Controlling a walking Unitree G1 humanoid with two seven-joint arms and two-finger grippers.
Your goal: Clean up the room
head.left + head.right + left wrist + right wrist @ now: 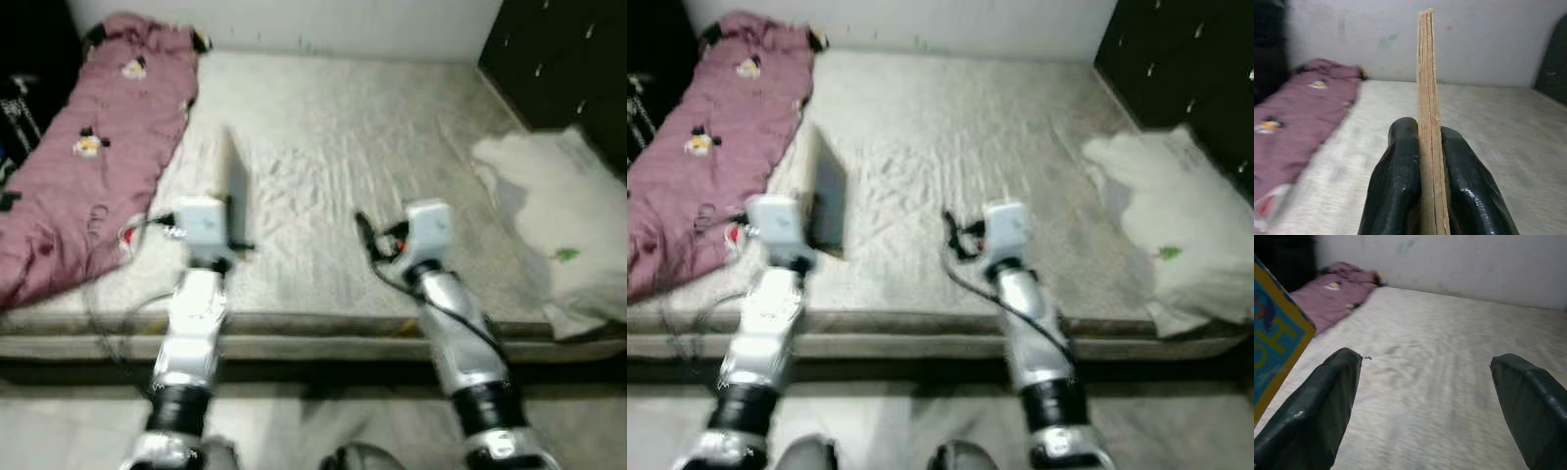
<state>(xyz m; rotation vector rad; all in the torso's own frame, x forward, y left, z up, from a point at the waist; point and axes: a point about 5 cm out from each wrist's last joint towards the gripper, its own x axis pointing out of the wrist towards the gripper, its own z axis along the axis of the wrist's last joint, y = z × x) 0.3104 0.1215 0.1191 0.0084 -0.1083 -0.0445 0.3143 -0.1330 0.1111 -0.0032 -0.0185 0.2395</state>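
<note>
Cardboard-edged book (1428, 122), blue and yellow on its cover, upright over the bed (343, 137), clamped between the left hand (1430, 196) fingers. At 3 o'clock of it, right hand (1425, 401) spread wide, grasping nothing. At 10 o'clock, pink blanket (93, 137). At 3 o'clock, far edge, white pillow (558, 206).

A dark headboard (563, 59) is standing at the bed's right end, and a pale wall (323, 22) is running behind the far side.
</note>
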